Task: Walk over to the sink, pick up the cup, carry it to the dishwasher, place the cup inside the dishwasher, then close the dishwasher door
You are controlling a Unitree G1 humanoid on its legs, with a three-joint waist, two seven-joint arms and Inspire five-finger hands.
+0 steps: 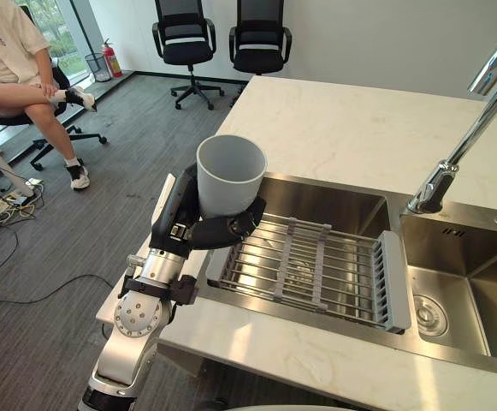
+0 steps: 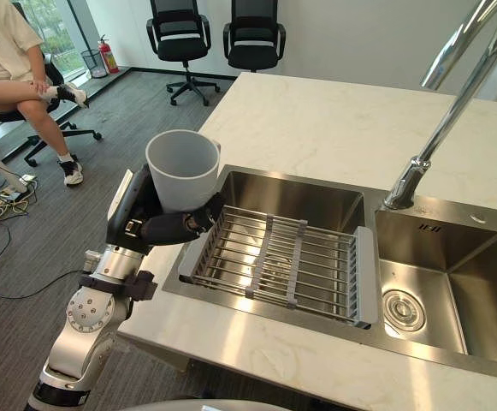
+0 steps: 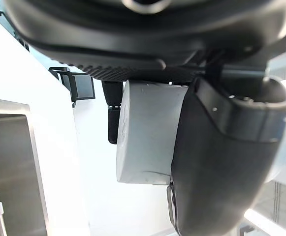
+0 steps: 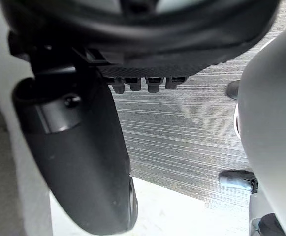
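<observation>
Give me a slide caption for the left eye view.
Left hand grips an upright grey cup by the sink's left end, beside the drying rack.

Left arm [image 1: 137,318] silver-grey, round screw-ringed joint disc, black wrist clamp; left hand [image 1: 178,218] dark, glossy.

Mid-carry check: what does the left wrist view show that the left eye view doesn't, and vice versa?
Left wrist view: the cup from below, its closed base and side wall pressed between thumb and fingers of the left hand. Left eye view: the cup upright with its mouth open, at the left end of the sink, beside the drying rack, the faucet further right. Both: the left hand curled round the grey cup.
</observation>
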